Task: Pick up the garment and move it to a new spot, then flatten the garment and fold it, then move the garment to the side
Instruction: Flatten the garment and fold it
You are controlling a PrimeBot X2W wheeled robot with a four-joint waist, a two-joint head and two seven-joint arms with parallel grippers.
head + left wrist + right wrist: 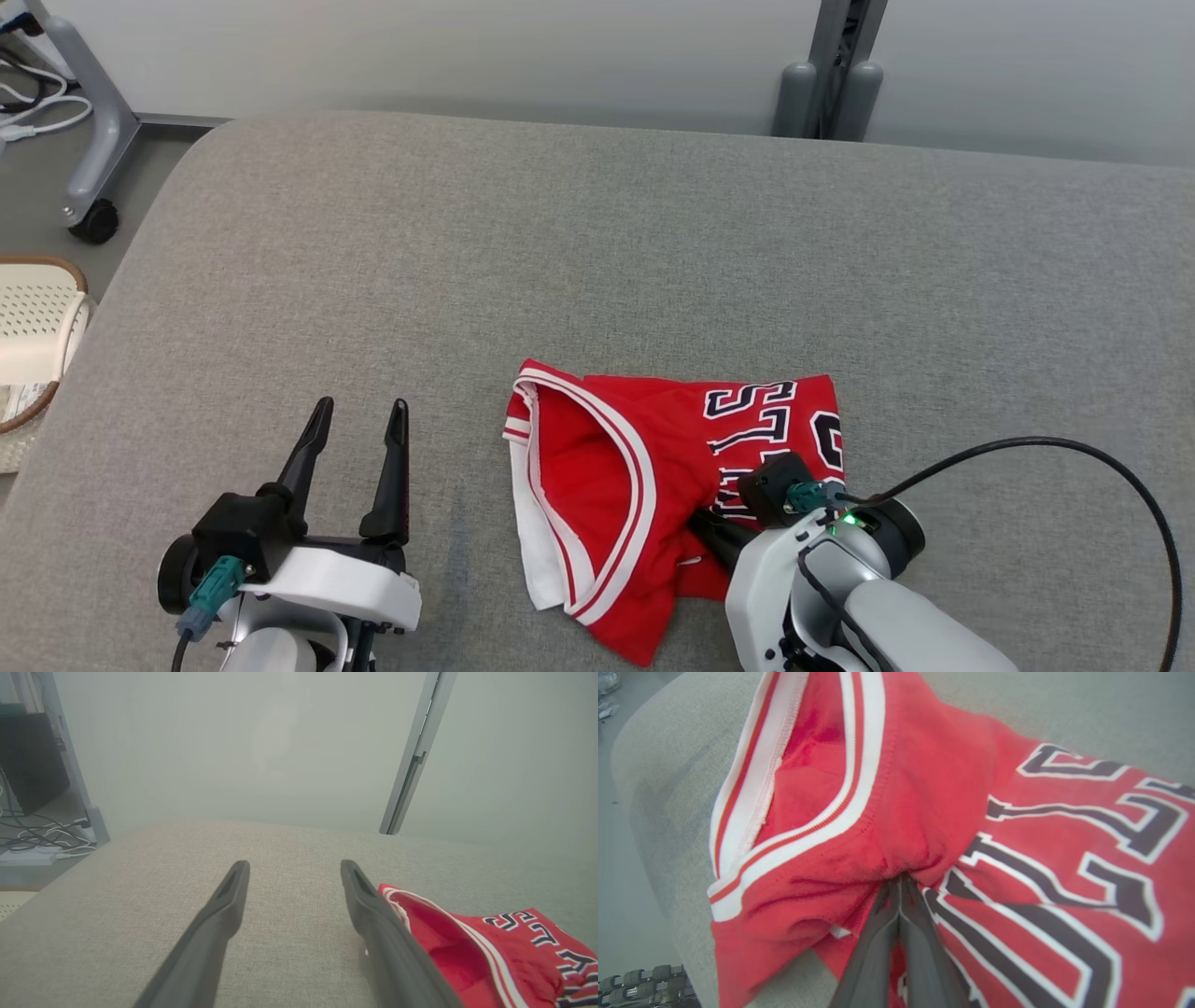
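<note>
Low in the head view's centre, a red garment (644,476) lies crumpled on a grey fabric surface (560,233). At lower right, the right gripper (702,528) pinches its cloth between closed fingers. At lower left, the left gripper (362,406) hovers beside it, fingers spread.

Right claw (900,881): its pressed-together fingertips vanish under a pucker of the red jersey (924,788), so the very tips can't be seen. In the head view, the wrist block behind those fingers sits over part of the lettering (752,415), and the word can't be read. To the claw's right, the letters run off the edge of view. At the left claw (294,864), its right finger (373,924) covers the jersey's near edge, and the cloth is cut off at the bottom corner. Beyond that claw's tips the wall (280,756) is grey haze. Far to its left, a pale basket (33,317) is sliced by the edge.
</note>
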